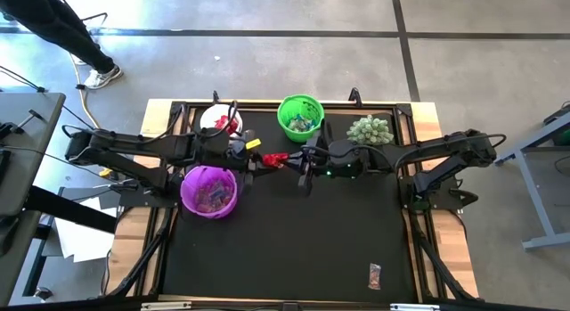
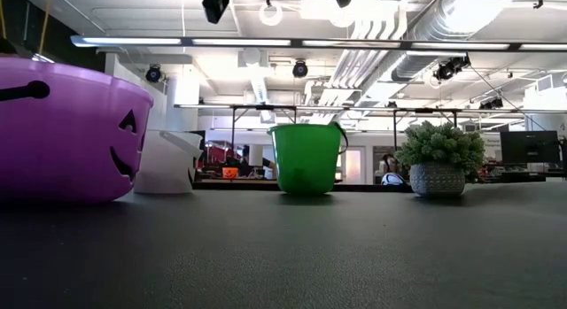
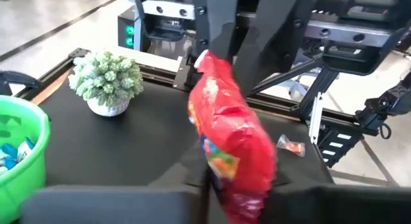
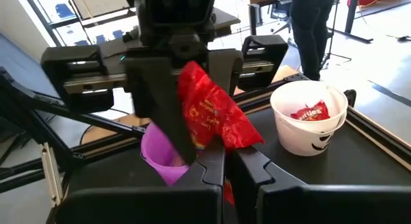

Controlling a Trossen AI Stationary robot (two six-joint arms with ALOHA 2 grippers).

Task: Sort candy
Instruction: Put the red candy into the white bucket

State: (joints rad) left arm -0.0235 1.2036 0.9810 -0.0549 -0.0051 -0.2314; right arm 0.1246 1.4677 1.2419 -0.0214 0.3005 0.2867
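Above the table's (image 1: 294,257) middle toward the far edge, the left gripper (image 1: 258,159) and right gripper (image 1: 298,159) meet, the right one clamped on one red candy (image 1: 272,157), the left one open around it. Another candy (image 1: 375,274) lies near the near right corner.

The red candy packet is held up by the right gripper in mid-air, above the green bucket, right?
Not quite. The red candy packet is held by the right gripper, but over bare black table mat, not above the green bucket, which stands apart at the table's far edge. The high view shows it.
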